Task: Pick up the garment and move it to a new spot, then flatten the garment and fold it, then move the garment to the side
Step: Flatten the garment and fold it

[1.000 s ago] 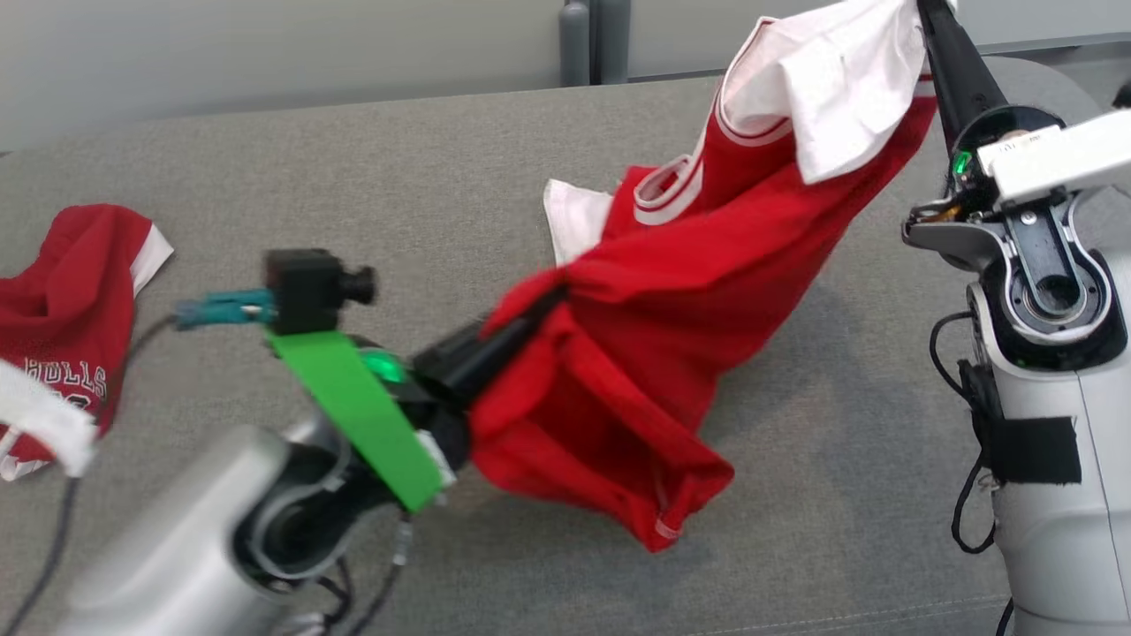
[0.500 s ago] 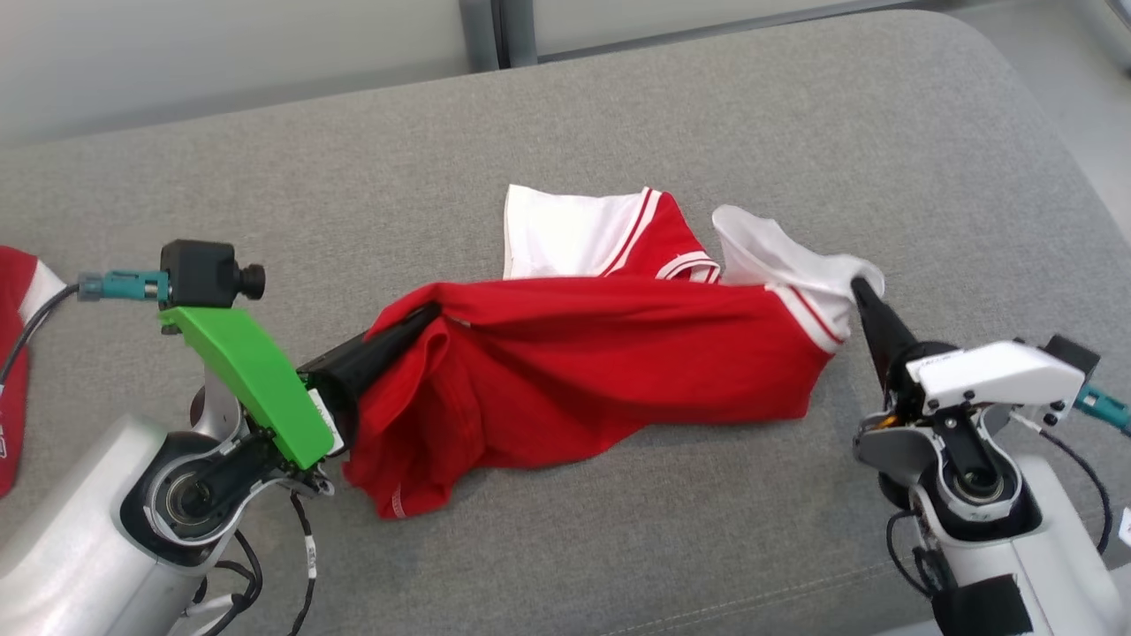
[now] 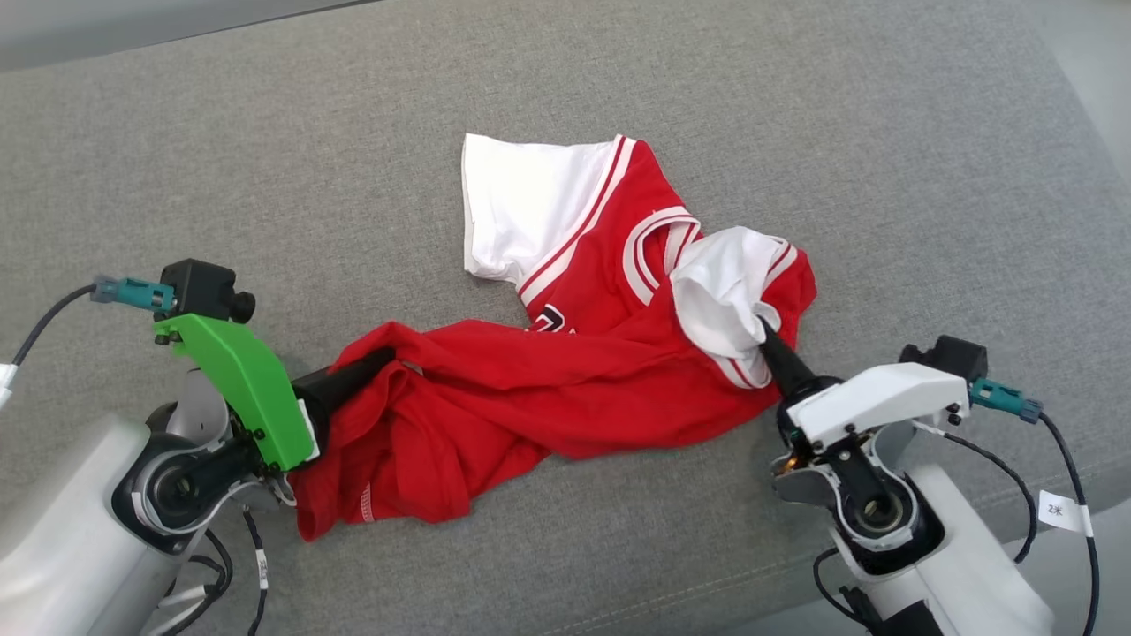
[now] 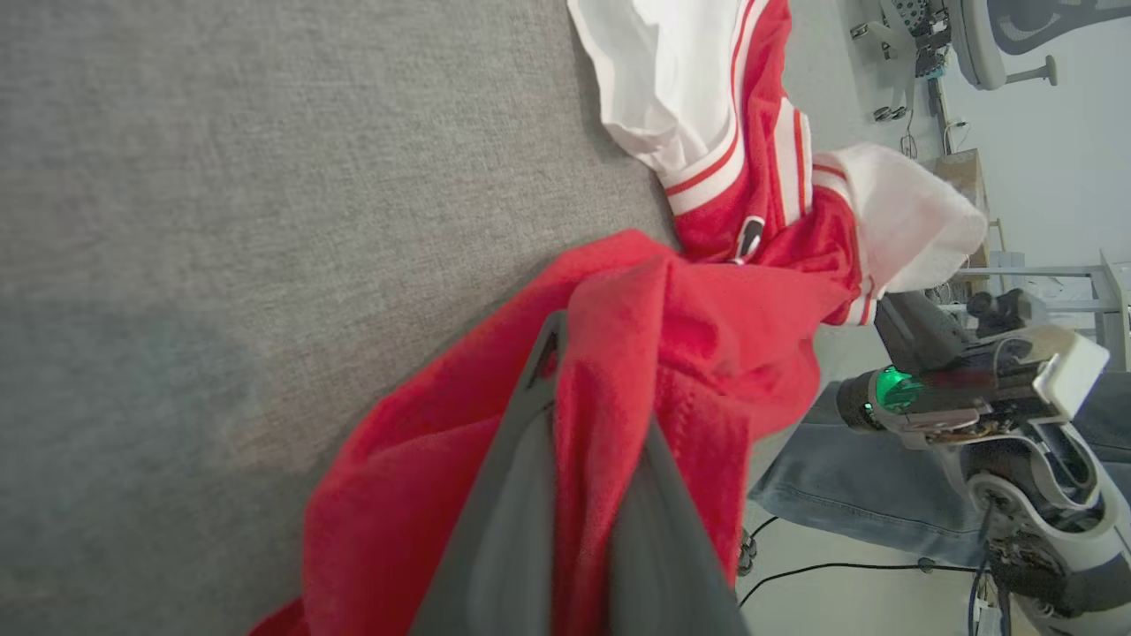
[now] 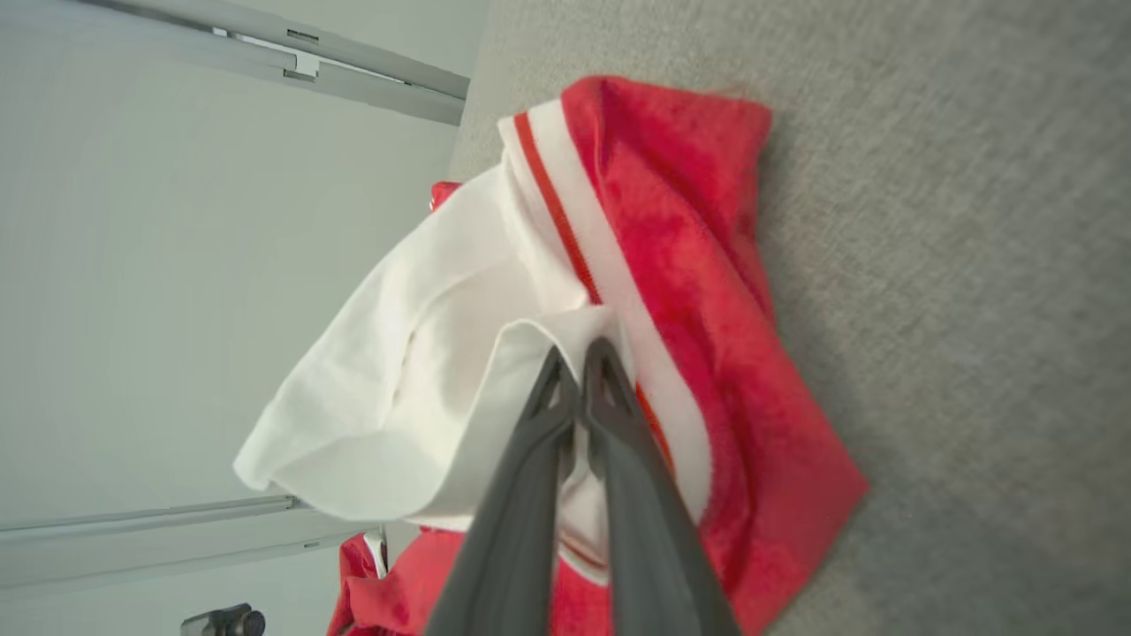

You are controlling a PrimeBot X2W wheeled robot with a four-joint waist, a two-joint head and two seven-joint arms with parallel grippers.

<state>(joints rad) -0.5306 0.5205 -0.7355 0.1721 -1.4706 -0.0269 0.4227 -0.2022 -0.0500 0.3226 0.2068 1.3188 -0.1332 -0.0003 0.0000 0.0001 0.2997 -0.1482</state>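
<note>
both ends of garment (image 3: 565,389) held, laid at new spot, flatten next

head view: red and white garment lies crumpled across the middle of the grey cushion (image 3: 265,132). collar and one spread sleeve point to the far side, red body twisted like a rope between the arms. left gripper (image 3: 375,360) sits in the red hem end at lower left. right gripper (image 3: 767,340) is at the bunched white sleeve (image 3: 720,291), which stands up off its tips.

left wrist view: left gripper (image 4: 574,415) jaws narrow, red cloth wedged between them and draped over one finger. firm hold on the garment.

right wrist view: right gripper (image 5: 579,358) jaws nearly together, tips in the fold of the white sleeve (image 5: 415,353). looks like a light pinch. red edge rests on the cushion.

step, as judged: end of the move to the new spot, flattening not yet done. next move calls for pulling hem and shoulder apart so the twist opens, then freeing the bunched sleeve. risk: the whole garment drags instead of spreading.
</note>
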